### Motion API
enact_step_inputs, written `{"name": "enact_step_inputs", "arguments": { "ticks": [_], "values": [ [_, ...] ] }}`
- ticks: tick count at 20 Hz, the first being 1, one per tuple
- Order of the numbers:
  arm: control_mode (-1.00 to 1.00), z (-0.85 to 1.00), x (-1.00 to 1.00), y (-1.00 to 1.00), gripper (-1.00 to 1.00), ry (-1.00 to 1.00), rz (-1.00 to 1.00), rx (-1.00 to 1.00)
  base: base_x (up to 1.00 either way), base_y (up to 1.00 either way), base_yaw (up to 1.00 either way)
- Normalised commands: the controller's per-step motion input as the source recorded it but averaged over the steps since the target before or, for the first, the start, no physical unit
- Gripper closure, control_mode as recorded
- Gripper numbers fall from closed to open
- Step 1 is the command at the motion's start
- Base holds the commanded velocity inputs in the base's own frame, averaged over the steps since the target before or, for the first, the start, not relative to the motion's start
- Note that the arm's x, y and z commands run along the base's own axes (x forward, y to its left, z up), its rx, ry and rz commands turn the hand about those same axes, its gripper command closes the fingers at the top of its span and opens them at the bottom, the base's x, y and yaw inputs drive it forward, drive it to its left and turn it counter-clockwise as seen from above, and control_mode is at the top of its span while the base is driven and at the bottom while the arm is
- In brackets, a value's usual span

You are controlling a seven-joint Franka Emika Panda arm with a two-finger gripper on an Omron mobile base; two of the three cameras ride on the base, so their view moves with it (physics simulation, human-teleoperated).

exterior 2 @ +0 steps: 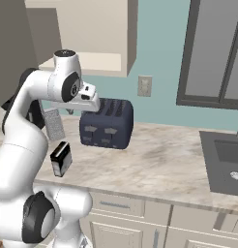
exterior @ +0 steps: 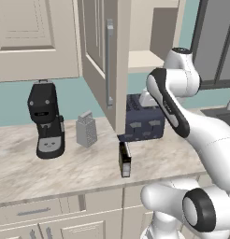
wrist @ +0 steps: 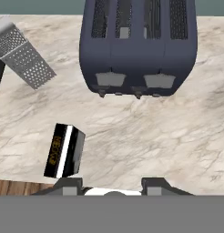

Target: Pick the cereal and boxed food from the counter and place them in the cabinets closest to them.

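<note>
Boxed food (wrist: 63,151), the small black carton, stands upright near the counter's (exterior 2: 155,160) front edge, just ahead of the dark toaster (exterior 2: 106,123), with the grater (exterior: 86,129) off to one side. I reckon it's light, stiff cardboard; I'd pinch its narrow faces. My gripper (wrist: 113,185) hovers above, fingers spread wide, holding nothing. Overhead, the cabinet (exterior: 145,59) hangs open with its shelf waiting.

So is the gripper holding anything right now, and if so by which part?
Nothing is held. The gripper is open and empty, hanging above the counter, while the black box stands apart on the stone near the dark toaster.
</note>
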Motion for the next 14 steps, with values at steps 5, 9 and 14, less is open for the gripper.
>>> {"name": "enact_step_inputs", "arguments": {
  "ticks": [5,9,14],
  "values": [
    [-1.00,0.00,0.00,0.00,-1.00,0.00,0.00,0.00,0.00,0.00,0.00],
    [-1.00,-0.01,-0.14,0.05,-1.00,0.00,0.00,0.00,0.00,0.00,0.00],
    [-1.00,0.00,-0.39,0.15,-1.00,-0.01,0.00,0.01,0.00,0.00,0.00]
  ]
}}
